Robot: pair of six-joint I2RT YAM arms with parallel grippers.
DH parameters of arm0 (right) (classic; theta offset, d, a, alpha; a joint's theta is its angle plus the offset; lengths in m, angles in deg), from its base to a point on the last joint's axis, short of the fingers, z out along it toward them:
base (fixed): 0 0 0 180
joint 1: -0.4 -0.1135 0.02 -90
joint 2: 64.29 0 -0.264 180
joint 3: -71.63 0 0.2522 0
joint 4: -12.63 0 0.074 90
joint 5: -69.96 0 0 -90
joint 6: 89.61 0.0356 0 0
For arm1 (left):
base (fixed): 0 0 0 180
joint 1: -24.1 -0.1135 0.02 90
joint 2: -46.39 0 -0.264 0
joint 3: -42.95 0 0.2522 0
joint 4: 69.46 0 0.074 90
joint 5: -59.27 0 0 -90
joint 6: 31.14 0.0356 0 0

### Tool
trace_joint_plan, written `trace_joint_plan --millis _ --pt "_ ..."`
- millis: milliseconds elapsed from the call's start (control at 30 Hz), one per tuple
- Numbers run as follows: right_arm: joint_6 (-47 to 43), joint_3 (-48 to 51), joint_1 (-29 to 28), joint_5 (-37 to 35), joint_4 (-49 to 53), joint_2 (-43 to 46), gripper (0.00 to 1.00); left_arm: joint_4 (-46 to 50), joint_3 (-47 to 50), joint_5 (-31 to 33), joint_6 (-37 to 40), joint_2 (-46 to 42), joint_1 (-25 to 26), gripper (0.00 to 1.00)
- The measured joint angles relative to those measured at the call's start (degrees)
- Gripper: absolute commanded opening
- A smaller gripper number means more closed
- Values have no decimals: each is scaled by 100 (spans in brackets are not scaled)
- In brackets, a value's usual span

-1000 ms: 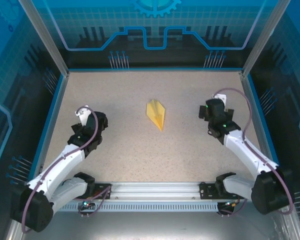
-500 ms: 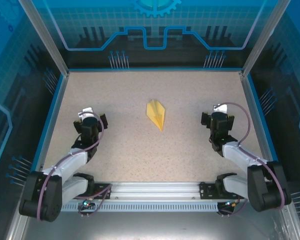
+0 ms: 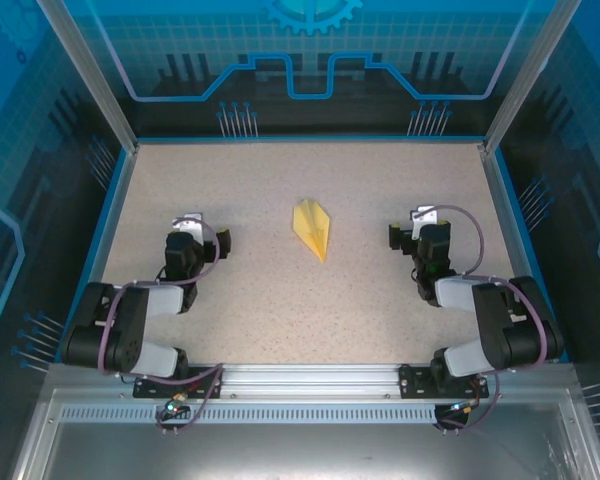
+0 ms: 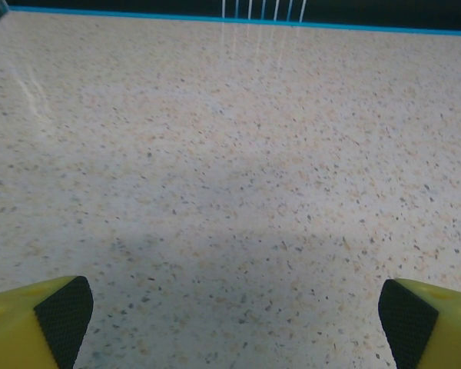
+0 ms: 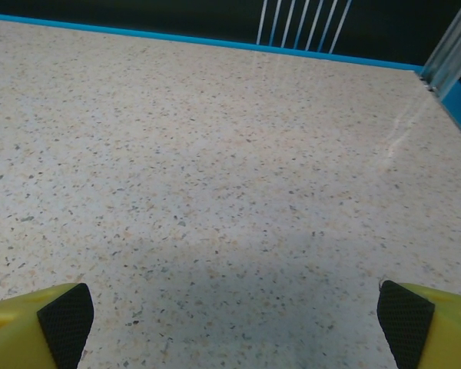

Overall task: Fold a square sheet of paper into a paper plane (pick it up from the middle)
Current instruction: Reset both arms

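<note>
The yellow paper plane [image 3: 313, 228] lies flat at the middle of the speckled table [image 3: 280, 180], its point toward the near side, a centre crease along it. My left gripper [image 3: 190, 232] is moving above the table at the left, well apart from the plane. My right gripper [image 3: 420, 228] is moving above the table at the right, also apart from it. In the left wrist view the yellow fingers [image 4: 38, 327] with black pads stand wide apart at the bottom corners, open over bare table. The right wrist view shows the same: fingers [image 5: 42, 327] spread wide, nothing between them.
A blue rim [image 3: 300, 139] borders the table on the far side, with metal posts [image 3: 85, 75] at the corners. The aluminium rail [image 3: 310, 380] with both arm bases runs along the near edge.
Both arms have come down and moved inward toward the middle, the grippers ending low at the left and right. The paper plane has not moved.
</note>
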Motion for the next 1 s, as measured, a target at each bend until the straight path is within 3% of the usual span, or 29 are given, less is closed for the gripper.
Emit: trace_joint_plan --millis 167,400,1000 --pt "-17 0 48 192 -149 -223 99 -173 -74 -48 2 358 0 99" --pt "9 -39 140 216 -142 -225 99 4 -514 -44 -9 396 -85 99" --pt "26 -46 149 219 -142 -225 99 136 -520 -46 -9 398 -96 99"
